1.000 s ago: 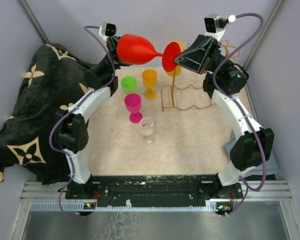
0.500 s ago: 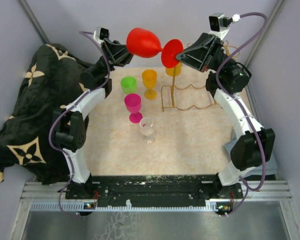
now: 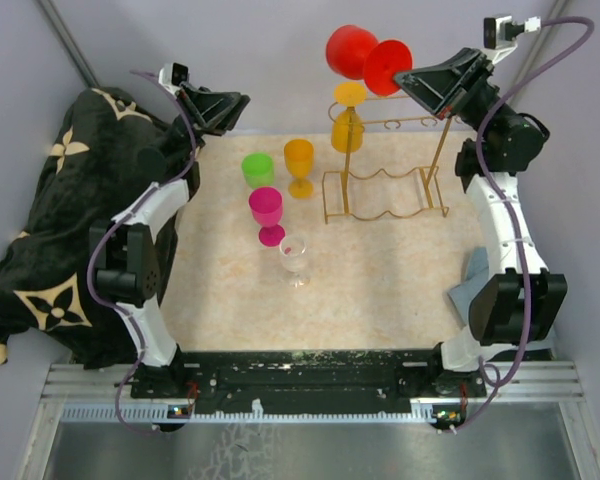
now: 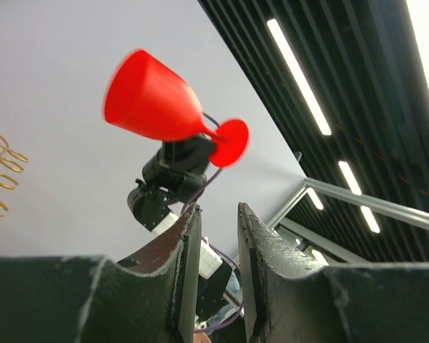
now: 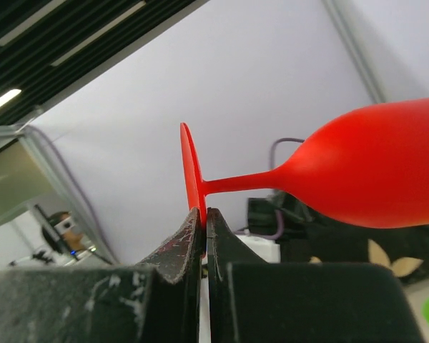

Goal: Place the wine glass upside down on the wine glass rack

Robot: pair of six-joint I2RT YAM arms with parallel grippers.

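Note:
The red wine glass (image 3: pixel 352 48) lies sideways in the air above the back of the table, bowl to the left. My right gripper (image 3: pixel 404 76) is shut on the rim of its round foot (image 5: pixel 192 171), and the bowl (image 5: pixel 386 175) sticks out to the right in the right wrist view. The gold wire wine glass rack (image 3: pixel 385 192) stands below it; a yellow-orange glass (image 3: pixel 347 128) hangs upside down at its left end. My left gripper (image 3: pixel 242 100) is open and empty, well left of the glass. In the left wrist view the red glass (image 4: pixel 154 107) shows beyond the left gripper (image 4: pixel 219 214).
Upright on the mat left of the rack stand a green glass (image 3: pixel 257 168), an orange glass (image 3: pixel 299 160), a pink glass (image 3: pixel 267 212) and a small clear glass (image 3: pixel 294 255). A black patterned blanket (image 3: pixel 50 230) lies along the left side. Grey walls close the back.
My left gripper has let go of the red glass's bowl and drawn back to the left. The right arm has carried the glass to the right, over the rack.

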